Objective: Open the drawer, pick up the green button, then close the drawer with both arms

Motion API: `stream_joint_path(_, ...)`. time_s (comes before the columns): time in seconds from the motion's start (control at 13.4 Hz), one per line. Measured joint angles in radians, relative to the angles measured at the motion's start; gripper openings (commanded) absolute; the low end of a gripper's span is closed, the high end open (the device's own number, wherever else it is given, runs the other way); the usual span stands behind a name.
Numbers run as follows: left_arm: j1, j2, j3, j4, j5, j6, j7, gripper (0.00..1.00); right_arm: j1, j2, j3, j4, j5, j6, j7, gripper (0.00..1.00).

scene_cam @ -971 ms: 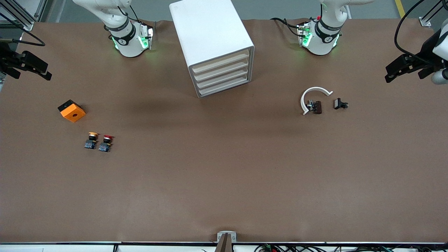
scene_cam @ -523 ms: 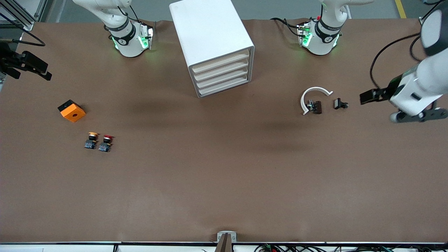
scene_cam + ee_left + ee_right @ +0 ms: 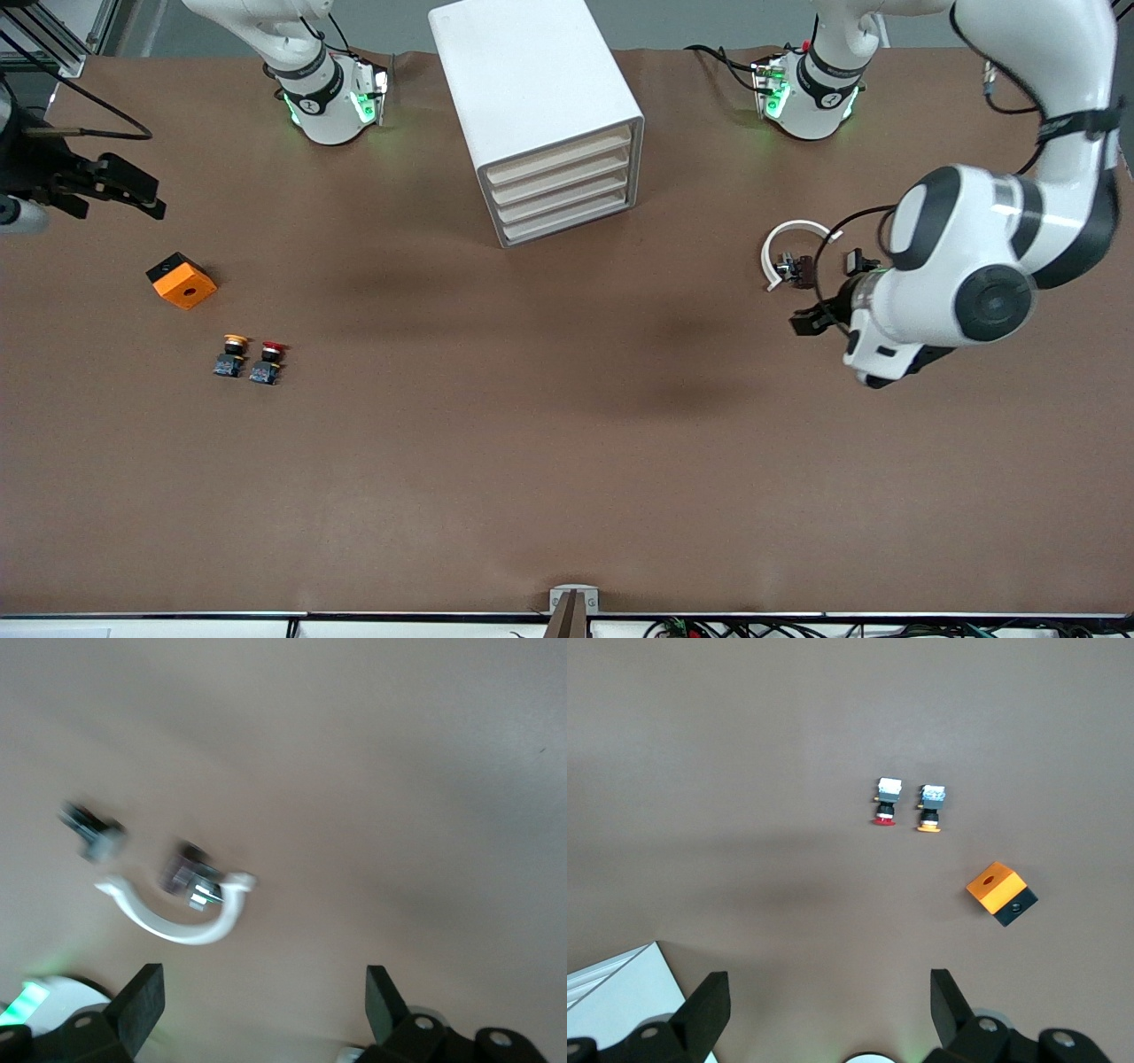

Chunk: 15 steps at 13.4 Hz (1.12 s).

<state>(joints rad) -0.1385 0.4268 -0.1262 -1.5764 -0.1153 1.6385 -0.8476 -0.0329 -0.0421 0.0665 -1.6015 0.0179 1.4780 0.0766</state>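
Observation:
The white drawer cabinet (image 3: 540, 115) stands between the two arm bases, and all its drawers (image 3: 563, 190) are shut. The green-capped button is hidden from every view. My left gripper (image 3: 808, 321) is open and empty, up in the air over the table beside a white curved part (image 3: 788, 244). In the left wrist view its fingers (image 3: 142, 1005) stand wide apart (image 3: 263, 1005). My right gripper (image 3: 146, 197) is open and empty, over the right arm's end of the table, and it shows open in the right wrist view (image 3: 824, 1005).
A yellow-capped button (image 3: 232, 354) and a red-capped button (image 3: 267, 361) stand side by side near an orange block (image 3: 182, 280). Two small dark parts (image 3: 797, 268) (image 3: 859, 262) lie by the white curved part (image 3: 177, 921). The right wrist view shows the buttons (image 3: 886, 802) and the block (image 3: 1001, 893).
The left arm has swung in from the table's end to over the table beside the white curved part. The right gripper has shifted a little toward the cabinet.

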Motion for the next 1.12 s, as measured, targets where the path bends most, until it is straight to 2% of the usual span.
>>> stream_joint_path(0.22,-0.020,0.095,-0.001,0.004,-0.086,0.039,-0.235,1.00,0.089,0.057,0.002,0.028,-0.012,0.007,0.132,1.00)
stream_joint_path(0.37,-0.070,0.156,-0.002,0.011,-0.130,0.091,-0.448,1.00,0.150,0.108,0.003,0.069,-0.035,0.007,0.247,1.00)
stream_joint_path(0.6,-0.162,0.252,-0.003,0.050,-0.156,0.117,-0.784,1.00,0.292,0.173,0.005,0.091,-0.164,0.007,0.408,1.00)
stream_joint_path(0.67,-0.186,0.277,-0.003,0.059,-0.188,0.117,-0.890,1.00,0.342,0.190,0.006,0.092,-0.173,0.007,0.437,1.00)
stream_joint_path(0.82,-0.212,0.311,-0.003,0.066,-0.283,0.117,-1.045,1.00,0.407,0.210,0.007,0.095,-0.151,0.008,0.470,1.00)
stream_joint_path(1.12,-0.256,0.352,-0.004,0.061,-0.487,0.102,-1.098,1.00,0.428,0.214,0.002,0.100,-0.048,0.048,0.603,1.00)
